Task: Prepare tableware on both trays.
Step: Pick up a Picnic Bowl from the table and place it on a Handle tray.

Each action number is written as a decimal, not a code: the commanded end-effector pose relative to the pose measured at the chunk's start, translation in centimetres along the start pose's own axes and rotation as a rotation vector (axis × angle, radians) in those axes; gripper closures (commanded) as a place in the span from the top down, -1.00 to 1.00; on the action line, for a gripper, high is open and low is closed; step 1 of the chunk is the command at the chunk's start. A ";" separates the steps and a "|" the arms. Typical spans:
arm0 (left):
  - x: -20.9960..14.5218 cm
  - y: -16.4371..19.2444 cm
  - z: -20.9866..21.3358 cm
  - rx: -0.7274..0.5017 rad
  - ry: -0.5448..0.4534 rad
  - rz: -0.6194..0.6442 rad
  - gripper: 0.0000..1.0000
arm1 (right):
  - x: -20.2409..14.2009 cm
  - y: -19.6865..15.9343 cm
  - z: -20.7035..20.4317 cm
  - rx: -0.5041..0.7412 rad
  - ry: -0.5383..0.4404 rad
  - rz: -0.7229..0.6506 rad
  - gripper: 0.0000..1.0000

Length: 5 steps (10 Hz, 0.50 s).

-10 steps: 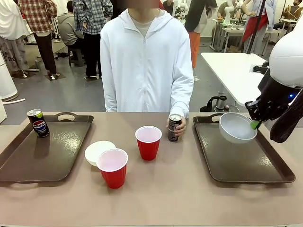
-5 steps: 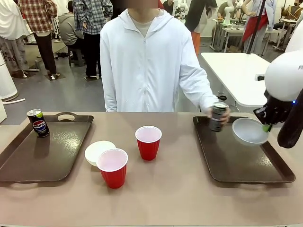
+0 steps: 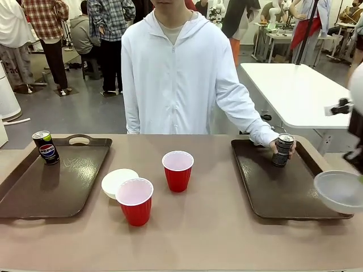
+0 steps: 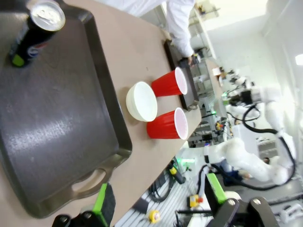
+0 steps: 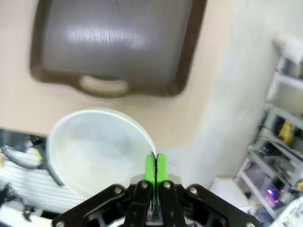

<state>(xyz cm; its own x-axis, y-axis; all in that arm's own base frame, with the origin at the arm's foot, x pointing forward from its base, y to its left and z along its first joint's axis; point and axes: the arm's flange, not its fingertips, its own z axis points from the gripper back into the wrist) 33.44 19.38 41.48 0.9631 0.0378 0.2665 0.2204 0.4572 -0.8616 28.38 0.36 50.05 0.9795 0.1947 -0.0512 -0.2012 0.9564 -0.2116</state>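
Note:
My right gripper (image 5: 155,171) is shut on the rim of a white bowl (image 5: 92,150), held past the near right corner of the right tray (image 3: 283,190). The bowl (image 3: 342,191) hangs at the picture's right edge in the front view. A person's hand (image 3: 278,144) grips a dark can (image 3: 282,150) standing on that tray's far right part. The Pepsi can (image 3: 45,147) stands at the far corner of the left tray (image 3: 51,184). Between the trays sit another white bowl (image 3: 118,181) and two red cups (image 3: 135,201) (image 3: 177,170). My left gripper (image 4: 159,198) hangs open and holds nothing, off the near end of the left tray (image 4: 57,123).
The person in a white hoodie (image 3: 176,73) stands at the table's far side, one arm stretched over the right tray. A white table (image 3: 289,90) stands behind on the right. Bare tabletop (image 3: 215,232) runs along the near edge.
My right gripper has carried the bowl right and toward the near side, off the tray's middle to its near right corner. The person has moved the can from mid-table onto the right tray.

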 end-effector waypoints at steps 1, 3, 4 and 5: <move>0.0 -0.3 0.1 -0.013 -0.009 0.002 1.00 | 0.4 -1.1 0.0 -0.026 -0.005 -0.021 -0.96; 0.0 -0.3 0.1 -0.013 -0.009 0.002 1.00 | 2.4 -1.2 0.2 0.021 -0.015 -0.058 -0.96; 0.0 -0.3 0.1 -0.013 -0.009 0.002 1.00 | 3.8 -1.0 0.1 0.092 -0.057 -0.054 -0.96; 0.0 -0.3 0.1 -0.013 -0.009 0.002 1.00 | 5.3 -0.5 -0.3 0.128 -0.090 -0.052 -0.96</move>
<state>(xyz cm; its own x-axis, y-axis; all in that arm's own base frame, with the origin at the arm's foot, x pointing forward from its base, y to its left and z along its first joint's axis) 33.43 19.39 41.49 0.9630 0.0381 0.2666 0.2205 0.4573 -0.8616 31.63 -0.08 49.91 0.9866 0.1629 0.0057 -0.1602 0.9759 -0.1483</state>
